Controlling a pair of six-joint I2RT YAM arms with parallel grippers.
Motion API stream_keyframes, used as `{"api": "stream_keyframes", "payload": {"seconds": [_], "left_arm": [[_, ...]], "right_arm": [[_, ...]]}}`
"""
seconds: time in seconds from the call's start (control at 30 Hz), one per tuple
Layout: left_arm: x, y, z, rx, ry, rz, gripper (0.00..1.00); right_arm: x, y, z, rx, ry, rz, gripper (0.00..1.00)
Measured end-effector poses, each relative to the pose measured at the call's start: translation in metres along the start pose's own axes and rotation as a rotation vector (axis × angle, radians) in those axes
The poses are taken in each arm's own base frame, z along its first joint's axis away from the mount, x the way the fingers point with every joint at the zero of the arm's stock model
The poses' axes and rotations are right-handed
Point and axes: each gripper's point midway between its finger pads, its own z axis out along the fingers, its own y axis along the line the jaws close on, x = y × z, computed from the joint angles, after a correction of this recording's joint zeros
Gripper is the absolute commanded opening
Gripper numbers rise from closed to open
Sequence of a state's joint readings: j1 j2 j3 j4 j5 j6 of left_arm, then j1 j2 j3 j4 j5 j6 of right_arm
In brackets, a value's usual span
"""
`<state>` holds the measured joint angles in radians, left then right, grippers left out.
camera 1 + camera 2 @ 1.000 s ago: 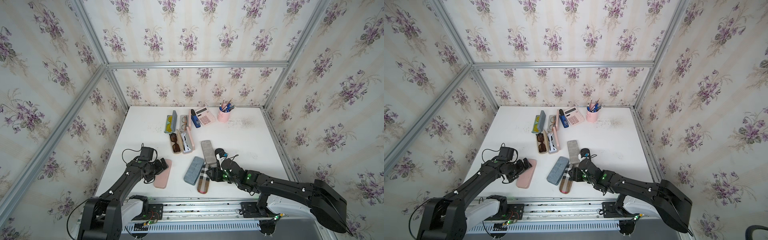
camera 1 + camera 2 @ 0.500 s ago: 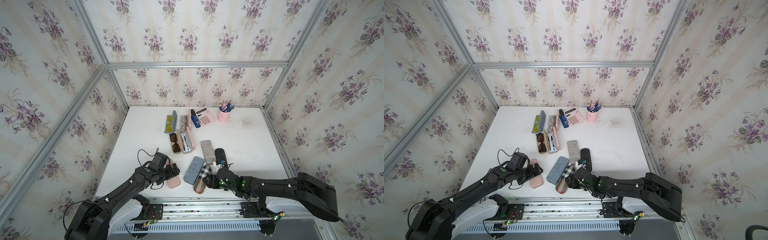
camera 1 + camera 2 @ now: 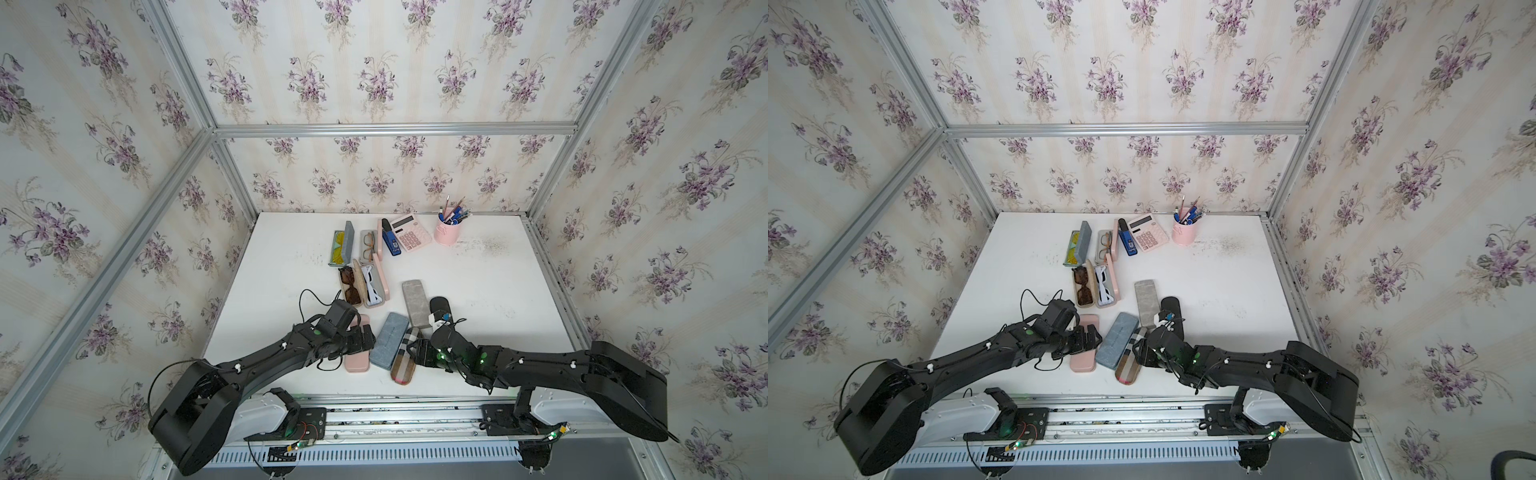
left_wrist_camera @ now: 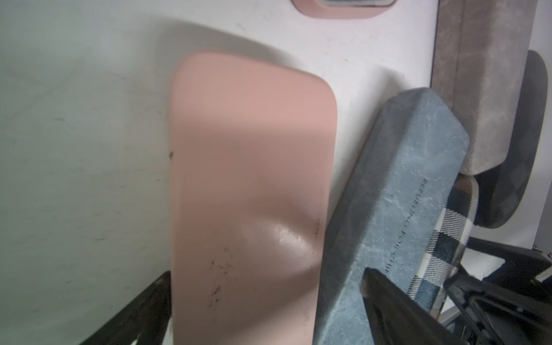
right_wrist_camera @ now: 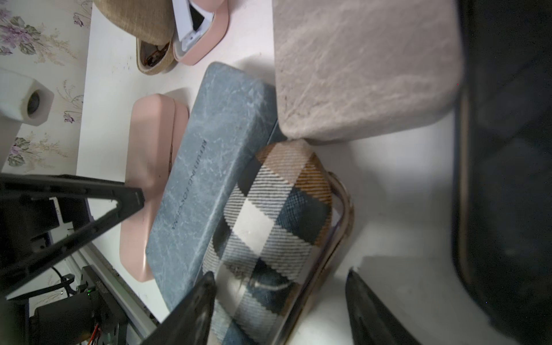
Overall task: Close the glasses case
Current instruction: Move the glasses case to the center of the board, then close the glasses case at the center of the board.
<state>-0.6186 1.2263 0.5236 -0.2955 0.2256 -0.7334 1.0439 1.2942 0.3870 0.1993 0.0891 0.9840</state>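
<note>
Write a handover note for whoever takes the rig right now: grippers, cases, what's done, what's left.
Left gripper: open, over the closed flat pink case at the front.
Right gripper: open, jaws either side of the plaid fabric case; its metal rim shows along one side, so I cannot tell if it is fully shut.
Done: flat pink case, blue-grey textured case, beige-grey case and black oval case lie closed.
Left: four open cases farther back: grey case with yellow glasses, pink-lidded case with brown-framed glasses, tan case with brown sunglasses, pink case with white sunglasses.
</note>
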Motion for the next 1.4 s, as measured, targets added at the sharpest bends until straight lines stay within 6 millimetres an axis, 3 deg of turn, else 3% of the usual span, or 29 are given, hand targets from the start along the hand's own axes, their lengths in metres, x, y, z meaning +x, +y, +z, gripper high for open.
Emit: {"api": "stream_keyframes", "payload": {"seconds": [0.3, 0.43, 0.53, 0.67, 0.83, 0.93, 1.0, 1.1, 1.23, 1.27, 1.3, 1.4], "left_arm": [[0.009, -0.026, 0.012, 0.048, 0.024, 0.164, 0.98], [0.008, -0.028, 0.012, 0.042, 0.018, 0.175, 1.0], [0.012, -0.026, 0.002, 0.047, 0.013, 0.167, 1.0], [0.005, -0.029, -0.03, 0.072, -0.066, 0.155, 1.0], [-0.023, -0.027, -0.072, 0.061, -0.186, 0.099, 1.0], [-0.053, -0.003, -0.079, 0.004, -0.23, -0.001, 0.99], [-0.071, 0.016, -0.077, -0.038, -0.231, -0.066, 0.97], [-0.088, 0.036, -0.073, -0.068, -0.219, -0.13, 0.78], [-0.111, 0.052, -0.062, -0.083, -0.207, -0.174, 0.64], [-0.116, 0.054, -0.058, -0.083, -0.2, -0.178, 0.63], [-0.12, 0.055, -0.053, -0.082, -0.19, -0.18, 0.62], [-0.132, 0.055, -0.039, -0.076, -0.172, -0.172, 0.6]], "right_arm": [[-0.013, -0.002, 0.011, 0.044, -0.01, -0.042, 0.67], [-0.014, -0.004, 0.009, 0.061, -0.011, -0.054, 0.67], [-0.015, -0.006, 0.003, 0.075, 0.006, -0.075, 0.68], [-0.035, -0.003, -0.009, 0.089, -0.027, -0.093, 0.7], [-0.059, 0.01, -0.023, 0.097, -0.055, -0.137, 0.7], [-0.083, 0.025, -0.031, 0.087, -0.092, -0.159, 0.7], [-0.102, 0.039, -0.032, 0.069, -0.109, -0.177, 0.7], [-0.127, 0.053, -0.026, 0.053, -0.122, -0.202, 0.69], [-0.148, 0.068, -0.007, 0.019, -0.103, -0.231, 0.68], [-0.125, 0.038, 0.012, 0.071, -0.026, -0.236, 0.67], [-0.16, 0.078, 0.007, -0.003, -0.094, -0.249, 0.66], [-0.171, 0.091, 0.026, -0.035, -0.073, -0.274, 0.65]]}}
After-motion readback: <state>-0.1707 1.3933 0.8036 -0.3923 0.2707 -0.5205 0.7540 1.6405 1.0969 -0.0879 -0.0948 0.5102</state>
